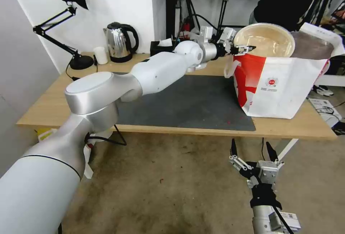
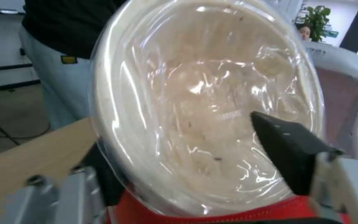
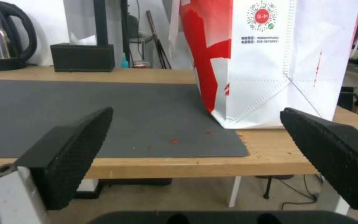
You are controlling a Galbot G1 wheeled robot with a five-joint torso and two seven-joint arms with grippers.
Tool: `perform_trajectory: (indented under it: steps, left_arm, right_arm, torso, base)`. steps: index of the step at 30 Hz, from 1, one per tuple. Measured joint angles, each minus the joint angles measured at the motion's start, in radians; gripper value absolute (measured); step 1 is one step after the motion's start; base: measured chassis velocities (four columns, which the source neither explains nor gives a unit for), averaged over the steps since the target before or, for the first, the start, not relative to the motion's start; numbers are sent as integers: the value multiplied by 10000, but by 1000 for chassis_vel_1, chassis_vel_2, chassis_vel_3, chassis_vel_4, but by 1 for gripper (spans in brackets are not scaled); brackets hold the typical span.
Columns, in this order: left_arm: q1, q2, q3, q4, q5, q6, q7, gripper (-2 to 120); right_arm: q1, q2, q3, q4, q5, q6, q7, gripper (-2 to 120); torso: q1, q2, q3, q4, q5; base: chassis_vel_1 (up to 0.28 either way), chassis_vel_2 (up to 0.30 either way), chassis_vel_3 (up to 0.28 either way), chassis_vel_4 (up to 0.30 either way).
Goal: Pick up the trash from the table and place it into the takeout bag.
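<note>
Unreadable small print on takeout bag (image 3: 270, 62)

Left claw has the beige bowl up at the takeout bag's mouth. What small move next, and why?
Probably ease the left claw a little farther over the takeout bag and lower it before letting go. The beige pulp bowl is tilted, pinched at its rim, and sits in the bag's mouth, partly behind the bag's near edge. The right claw hangs open below the table.

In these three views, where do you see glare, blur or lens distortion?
Left wrist view: glare streaks the film over the bowl, and the left tool at the edge is blurred. Head view: the table edge bows. Right wrist view: the bag is sharp.
</note>
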Motion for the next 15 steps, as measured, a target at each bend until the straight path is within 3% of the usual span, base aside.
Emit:
perform_trajectory:
  steps: [5, 15]
  left_arm:
    - [-68, 10, -1, -36, 1, -21, -17, 93]
    - [-185, 3, 83, -62, 27, -77, -31, 100]
  right_arm:
    - [0, 0, 0, 0, 0, 0, 0, 100]
    - [0, 0, 0, 0, 0, 0, 0, 100]
  torso:
    - [0, 0, 0, 1, 0]
    - [-1, 0, 0, 1, 0]
  base:
    - [0, 0, 0, 0]
    - [0, 0, 0, 0]
